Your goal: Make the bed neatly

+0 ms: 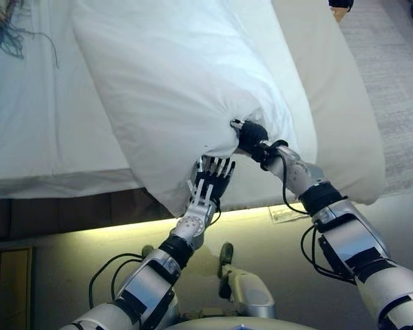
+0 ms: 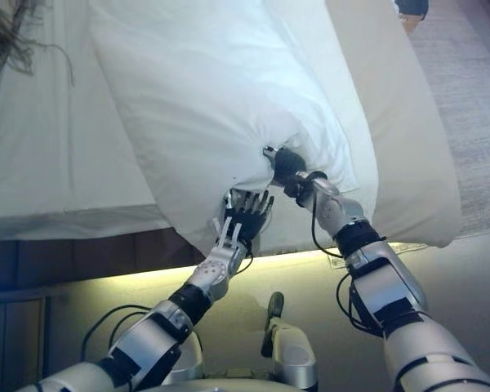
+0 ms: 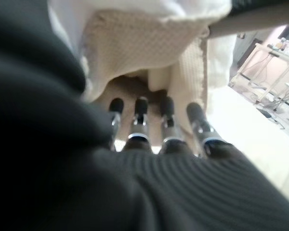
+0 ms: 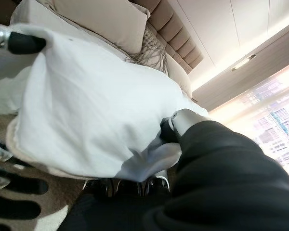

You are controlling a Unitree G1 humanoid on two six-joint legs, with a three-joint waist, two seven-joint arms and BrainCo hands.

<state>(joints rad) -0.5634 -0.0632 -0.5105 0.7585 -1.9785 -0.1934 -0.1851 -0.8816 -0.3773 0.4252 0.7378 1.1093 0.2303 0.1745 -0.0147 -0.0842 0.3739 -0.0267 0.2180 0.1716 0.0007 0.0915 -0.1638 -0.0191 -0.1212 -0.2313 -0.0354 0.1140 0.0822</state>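
Gripping white duvet [image 1: 186, 82] at bed [image 1: 34, 124] edge, right robot hand [image 1: 251, 136]; left robot hand [image 1: 212, 180] straight-fingered beneath; carpet [image 1: 392, 82] beyond.

One white duvet [image 1: 172, 89], lifted over the near edge of the bed. One bed [image 1: 48, 137] with one white sheet [image 1: 27, 124]. One beige blanket [image 1: 351, 137] along the bed's right side. Two robot hands: left hand [image 1: 210, 180] under the duvet's near corner, right hand [image 1: 251, 135] bunched into the duvet fabric. One beige pillow [image 4: 106, 19] and one fringed cushion [image 4: 151, 50] show in the right wrist view near the one padded headboard [image 4: 176, 36].
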